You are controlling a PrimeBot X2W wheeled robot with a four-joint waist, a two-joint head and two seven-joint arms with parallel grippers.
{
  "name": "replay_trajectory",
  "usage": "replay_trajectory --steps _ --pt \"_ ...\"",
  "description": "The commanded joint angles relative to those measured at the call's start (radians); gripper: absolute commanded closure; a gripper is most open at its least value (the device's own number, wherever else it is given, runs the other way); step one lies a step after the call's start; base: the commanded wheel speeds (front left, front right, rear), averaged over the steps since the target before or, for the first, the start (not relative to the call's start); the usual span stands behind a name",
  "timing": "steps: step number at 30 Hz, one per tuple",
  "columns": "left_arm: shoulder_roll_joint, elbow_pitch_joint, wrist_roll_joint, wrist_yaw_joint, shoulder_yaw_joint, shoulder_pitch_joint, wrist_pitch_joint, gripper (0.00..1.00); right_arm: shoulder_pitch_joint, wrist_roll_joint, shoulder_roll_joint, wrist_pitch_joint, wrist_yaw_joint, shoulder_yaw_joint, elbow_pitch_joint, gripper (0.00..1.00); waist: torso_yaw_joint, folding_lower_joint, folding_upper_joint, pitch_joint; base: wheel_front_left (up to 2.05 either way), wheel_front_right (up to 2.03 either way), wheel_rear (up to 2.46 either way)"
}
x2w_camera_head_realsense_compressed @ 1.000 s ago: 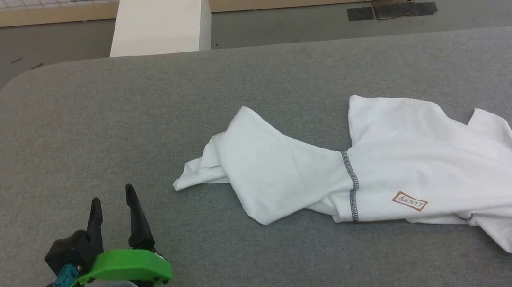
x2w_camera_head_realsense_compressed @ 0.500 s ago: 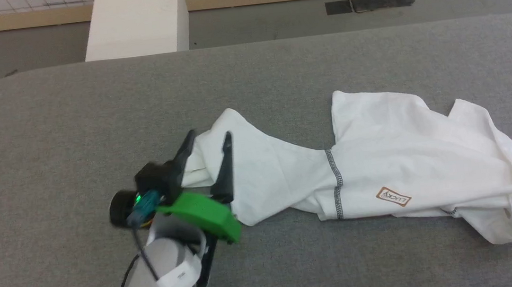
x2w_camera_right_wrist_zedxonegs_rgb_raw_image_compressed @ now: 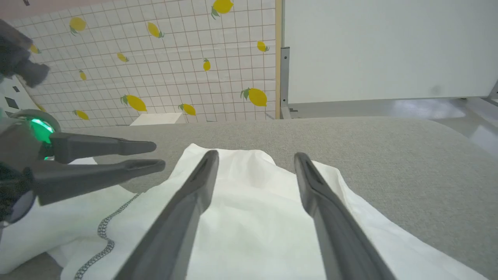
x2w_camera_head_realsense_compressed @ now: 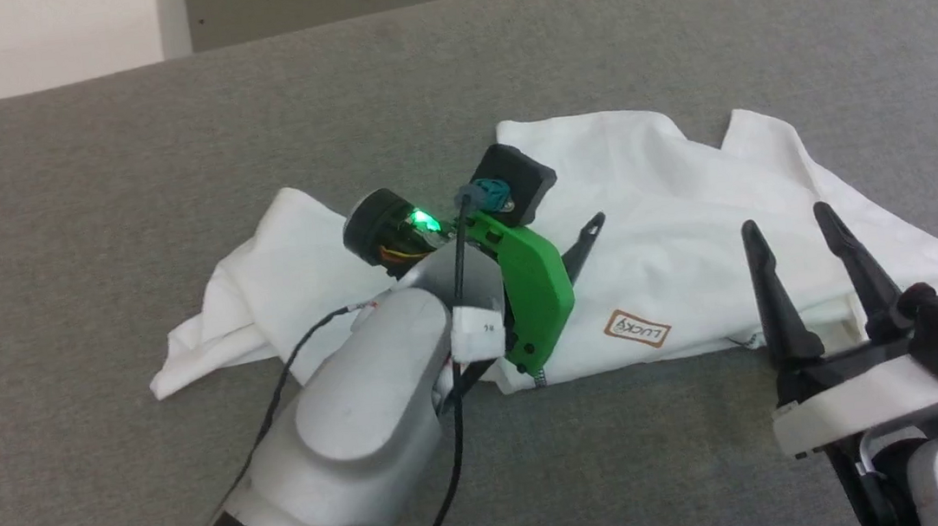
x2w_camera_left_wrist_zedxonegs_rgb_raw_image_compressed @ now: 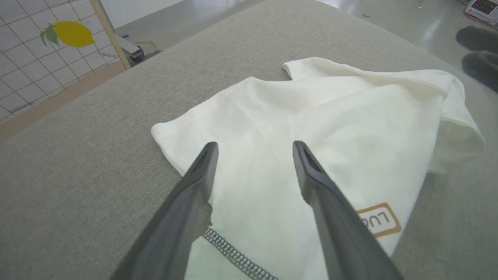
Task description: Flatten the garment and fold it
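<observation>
The fingers of our left gripper (x2w_camera_left_wrist_zedxonegs_rgb_raw_image_compressed: 255,144) stand spread apart, grasping nothing, over the white shirt (x2w_camera_head_realsense_compressed: 670,181) near its zigzag seam (x2w_camera_left_wrist_zedxonegs_rgb_raw_image_compressed: 233,256). The fingers of our right gripper (x2w_camera_head_realsense_compressed: 785,217) are likewise parted and empty, over the shirt's right end. The shirt lies crumpled on the grey worktop (x2w_camera_head_realsense_compressed: 118,160), with its brown LUCKY label (x2w_camera_head_realsense_compressed: 636,328) between our two grippers.

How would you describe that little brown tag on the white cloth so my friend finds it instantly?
Look at the wide grey table, where a crumpled white garment lies. Near its edge closest to the robot sits the label patch. Unlike the grey zigzag stitching beside it, it is a small brown-outlined rectangle reading LUCKY.
</observation>
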Motion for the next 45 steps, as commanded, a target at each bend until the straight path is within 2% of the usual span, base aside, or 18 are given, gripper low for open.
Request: replay_trajectory --steps 1,6,12,13,14,15,18,24,31,34,38,39,40,45 --pt "0.03 0.029 -0.018 -0.004 -0.015 -0.041 0.034 0.0 -0.023 0.013 0.0 -0.015 -0.001 0.015 0.014 0.0 -0.087 0.0 -0.0001 0.078 0.0 0.0 0.0" --pt "0.059 0.139 -0.013 0.001 -0.043 -0.128 0.166 0.0 -0.045 0.039 0.0 -0.043 -0.001 0.049 0.053 0.0 -0.12 0.0 -0.0001 0.105 0.0 0.0 0.0" --pt "0.05 0.199 -0.07 -0.003 -0.074 -0.168 0.323 0.0 -0.059 0.062 0.0 -0.066 -0.001 0.075 0.084 0.0 -0.137 0.0 -0.0001 0.124 0.0 0.0 0.0" --pt "0.054 0.204 -0.084 -0.003 -0.088 -0.172 0.362 0.22 -0.061 0.064 0.0 -0.068 -0.001 0.076 0.088 0.0 -0.137 0.0 -0.0001 0.126 0.0 0.0 0.0" --pt "0.06 0.205 -0.095 -0.004 -0.1 -0.174 0.393 0.58 -0.063 0.065 0.0 -0.069 -0.001 0.077 0.091 0.0 -0.137 0.0 -0.0001 0.128 0.0 0.0 0.0" --pt "0.067 0.202 -0.106 -0.004 -0.114 -0.177 0.418 1.0 -0.065 0.067 0.0 -0.07 -0.001 0.078 0.094 0.0 -0.137 0.0 -0.0001 0.129 0.0 0.0 0.0" --pt "0.108 0.157 -0.141 -0.004 -0.13 -0.197 0.428 1.0 -0.073 0.074 0.0 -0.072 -0.001 0.078 0.098 0.0 -0.133 0.0 -0.0001 0.138 0.0 0.0 0.0" --pt "0.231 0.085 -0.148 0.011 -0.034 -0.258 0.281 1.0 -0.085 0.079 0.0 -0.074 -0.001 0.082 0.1 0.0 -0.121 0.0 -0.0001 0.135 0.0 0.0 0.0" --pt "0.366 0.086 -0.144 0.095 0.087 -0.277 0.158 1.0 -0.085 0.076 0.0 -0.064 -0.001 0.081 0.096 0.0 -0.102 0.0 -0.0001 0.116 0.0 0.0 0.0" --pt "0.406 0.124 -0.138 0.143 0.116 -0.26 0.136 1.0 -0.087 0.073 0.0 -0.056 -0.001 0.084 0.095 0.0 -0.098 0.0 -0.0001 0.108 0.0 0.0 0.0" --pt "0.423 0.159 -0.142 0.205 0.144 -0.213 0.098 0.99 -0.081 0.066 0.0 -0.044 -0.001 0.081 0.091 0.0 -0.091 0.0 -0.0001 0.092 0.0 0.0 0.0" --pt "0.419 0.162 -0.15 0.211 0.151 -0.2 0.083 0.25 -0.079 0.063 0.0 -0.039 -0.001 0.08 0.09 0.0 -0.088 0.0 -0.0001 0.087 0.0 0.0 0.0" --pt "0.413 0.164 -0.163 0.21 0.158 -0.181 0.065 0.0 -0.075 0.057 0.0 -0.031 -0.001 0.084 0.089 0.0 -0.084 0.0 -0.0001 0.08 0.0 0.0 0.0" --pt "0.376 0.108 -0.224 0.222 0.226 -0.077 -0.116 0.0 -0.057 0.018 0.0 0.018 -0.001 0.12 0.074 0.0 -0.059 0.0 -0.0001 0.035 0.0 0.0 0.0"
